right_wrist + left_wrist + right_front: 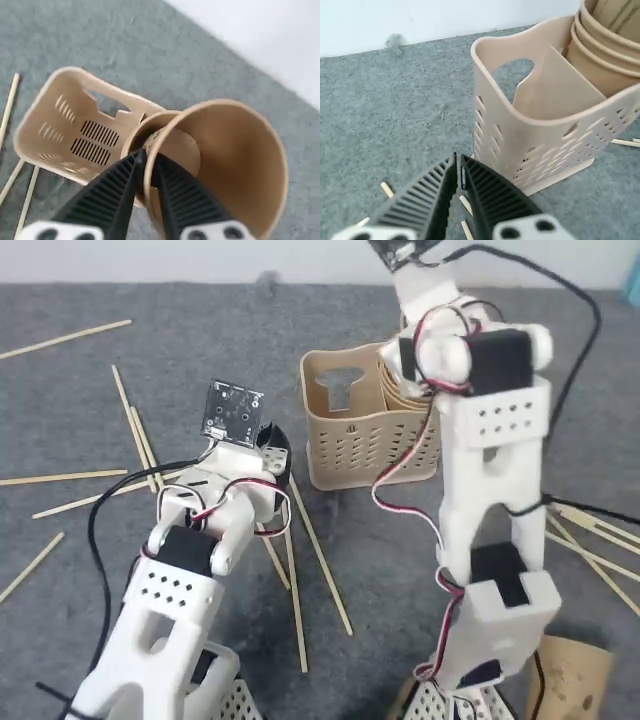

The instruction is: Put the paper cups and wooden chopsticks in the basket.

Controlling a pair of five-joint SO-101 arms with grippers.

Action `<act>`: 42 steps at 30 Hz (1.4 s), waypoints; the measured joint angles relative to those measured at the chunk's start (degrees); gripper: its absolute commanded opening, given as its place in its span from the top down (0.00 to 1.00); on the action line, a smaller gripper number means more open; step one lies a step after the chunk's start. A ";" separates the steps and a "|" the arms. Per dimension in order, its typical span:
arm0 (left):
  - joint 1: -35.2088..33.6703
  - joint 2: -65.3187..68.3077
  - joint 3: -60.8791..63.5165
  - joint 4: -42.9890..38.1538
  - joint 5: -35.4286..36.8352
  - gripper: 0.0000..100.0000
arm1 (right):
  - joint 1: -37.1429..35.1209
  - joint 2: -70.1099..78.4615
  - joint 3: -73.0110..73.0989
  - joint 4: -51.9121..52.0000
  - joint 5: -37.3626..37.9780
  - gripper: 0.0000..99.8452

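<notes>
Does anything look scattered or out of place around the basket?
Yes. Wooden chopsticks lie strewn at all angles over the carpet around the basket, and what looks like a paper cup lies near an arm's base.

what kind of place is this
Likely a robot practice bench, not a home: a white left arm and right arm stand on grey carpet by a blank wall, with chopsticks strewn around a basket of cups.
</notes>
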 measured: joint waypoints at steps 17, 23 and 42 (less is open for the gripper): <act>0.00 0.00 0.00 0.00 0.00 0.99 | -0.09 -5.80 0.00 0.00 0.26 0.79; 0.00 0.00 0.00 0.00 0.00 0.99 | -0.09 -11.96 0.70 0.00 -1.85 0.87; 0.00 0.00 0.44 0.00 -0.09 0.99 | 0.18 -44.57 41.23 -10.46 -8.70 0.99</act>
